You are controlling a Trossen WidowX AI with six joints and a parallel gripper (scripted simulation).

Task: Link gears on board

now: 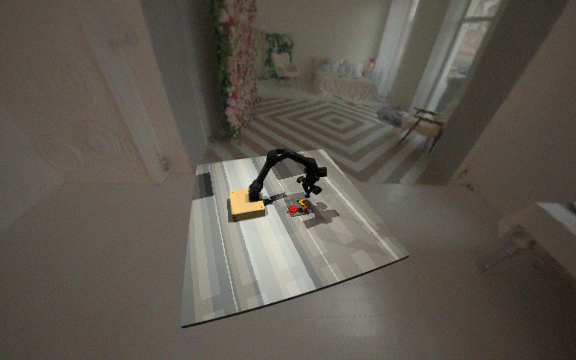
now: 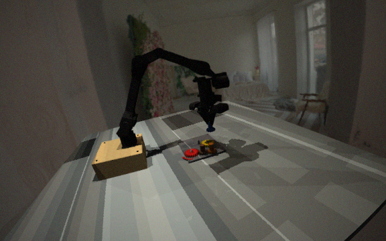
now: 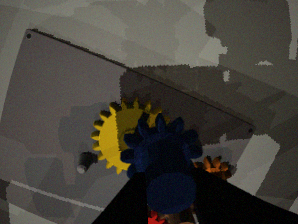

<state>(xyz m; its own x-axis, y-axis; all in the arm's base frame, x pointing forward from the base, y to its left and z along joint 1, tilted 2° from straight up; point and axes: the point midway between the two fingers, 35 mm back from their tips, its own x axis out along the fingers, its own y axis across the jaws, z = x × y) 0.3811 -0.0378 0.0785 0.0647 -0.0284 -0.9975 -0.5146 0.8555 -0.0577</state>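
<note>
My gripper is shut on the hub of a blue gear, held in the air above the grey board. In the wrist view the blue gear covers part of the yellow gear. The red gear sits near the board's front left corner in the exterior view. An orange gear and a smaller brown piece stand between red and yellow and to the right. An empty peg shows beside the yellow gear.
The red arrow lies by the red gear. The arm's wooden base block is left of the board. The arm's shadow falls across the board and table. Whether the orange gear and brown piece sit flat cannot be told.
</note>
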